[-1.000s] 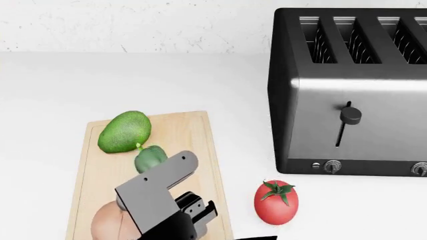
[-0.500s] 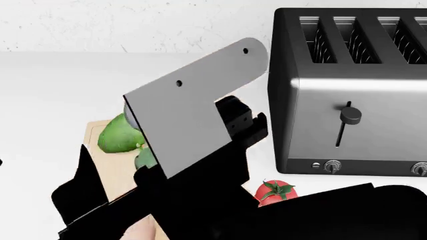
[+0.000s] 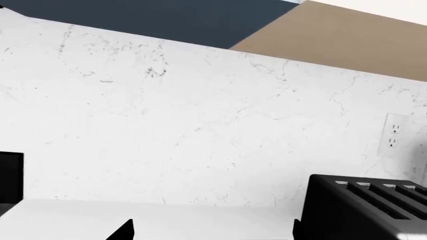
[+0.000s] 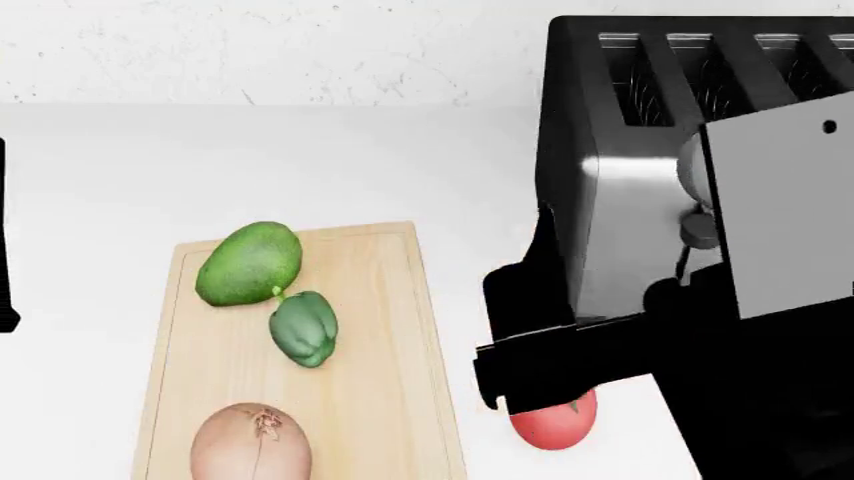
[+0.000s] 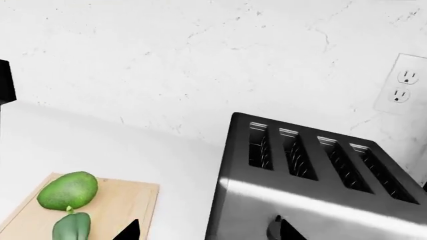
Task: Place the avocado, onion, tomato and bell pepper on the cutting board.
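White backsplash and toaster [image 3: 363, 205] fill left wrist view; left gripper state unreadable. Head view: avocado [image 4: 250, 263], bell pepper [image 4: 304, 328], onion [image 4: 251, 445] on cutting board [image 4: 380, 330]; tomato [image 4: 554, 427] on desk right of it, under right gripper [image 4: 514, 345], opening unclear. Right wrist view misses tomato; blind descent could knock it rolling.

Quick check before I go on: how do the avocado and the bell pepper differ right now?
The avocado is larger than the bell pepper. The avocado is bright green with finely mottled skin and a smooth egg shape; the pepper is darker green and lobed. The avocado lies nearer the cutting board's far corner, the pepper closer to the middle. Both rest on the board, close together, the pepper's stem toward the avocado.
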You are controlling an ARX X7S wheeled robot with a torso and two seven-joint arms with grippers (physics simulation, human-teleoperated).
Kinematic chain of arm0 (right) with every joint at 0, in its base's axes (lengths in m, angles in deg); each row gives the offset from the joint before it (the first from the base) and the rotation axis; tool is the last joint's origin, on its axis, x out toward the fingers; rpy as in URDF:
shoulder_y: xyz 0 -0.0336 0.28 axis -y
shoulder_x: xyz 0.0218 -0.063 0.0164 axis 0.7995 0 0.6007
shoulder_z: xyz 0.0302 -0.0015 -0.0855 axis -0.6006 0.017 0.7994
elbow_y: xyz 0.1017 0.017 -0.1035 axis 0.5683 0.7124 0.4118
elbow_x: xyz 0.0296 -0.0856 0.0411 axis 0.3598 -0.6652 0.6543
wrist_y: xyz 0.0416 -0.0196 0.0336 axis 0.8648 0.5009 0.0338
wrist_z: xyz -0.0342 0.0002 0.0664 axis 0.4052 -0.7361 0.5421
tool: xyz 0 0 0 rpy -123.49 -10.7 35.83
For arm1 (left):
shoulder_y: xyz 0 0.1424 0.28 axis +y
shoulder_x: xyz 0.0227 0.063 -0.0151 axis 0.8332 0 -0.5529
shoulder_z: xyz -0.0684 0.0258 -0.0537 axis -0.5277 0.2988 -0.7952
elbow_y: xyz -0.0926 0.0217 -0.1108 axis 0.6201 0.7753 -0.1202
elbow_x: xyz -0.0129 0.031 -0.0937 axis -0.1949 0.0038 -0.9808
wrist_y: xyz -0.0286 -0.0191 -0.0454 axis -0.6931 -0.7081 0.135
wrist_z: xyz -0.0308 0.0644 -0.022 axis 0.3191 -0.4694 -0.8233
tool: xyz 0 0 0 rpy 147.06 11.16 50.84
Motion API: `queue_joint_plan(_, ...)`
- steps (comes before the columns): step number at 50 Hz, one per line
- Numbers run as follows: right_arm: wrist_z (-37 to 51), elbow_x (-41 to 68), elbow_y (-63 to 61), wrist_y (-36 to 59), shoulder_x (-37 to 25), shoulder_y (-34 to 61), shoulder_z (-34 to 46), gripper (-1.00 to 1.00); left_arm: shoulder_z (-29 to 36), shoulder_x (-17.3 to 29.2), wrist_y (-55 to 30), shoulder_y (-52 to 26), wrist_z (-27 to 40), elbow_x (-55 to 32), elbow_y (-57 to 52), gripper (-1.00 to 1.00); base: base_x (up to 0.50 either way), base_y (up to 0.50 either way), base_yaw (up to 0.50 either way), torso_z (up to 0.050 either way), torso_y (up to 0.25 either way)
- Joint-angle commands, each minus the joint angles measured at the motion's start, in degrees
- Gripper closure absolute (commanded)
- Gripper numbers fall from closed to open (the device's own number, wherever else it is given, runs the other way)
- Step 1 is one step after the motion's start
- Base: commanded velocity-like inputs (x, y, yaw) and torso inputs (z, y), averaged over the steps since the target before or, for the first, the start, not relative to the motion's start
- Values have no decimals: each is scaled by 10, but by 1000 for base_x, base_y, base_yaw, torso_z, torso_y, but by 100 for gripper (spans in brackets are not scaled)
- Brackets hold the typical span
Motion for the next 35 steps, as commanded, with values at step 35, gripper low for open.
queue_joint_plan(35, -119, -187, 61, -37, 40, -221, 17, -100, -16, 3, 8, 6, -26, -1, 6, -100, 0, 0, 0, 0, 0)
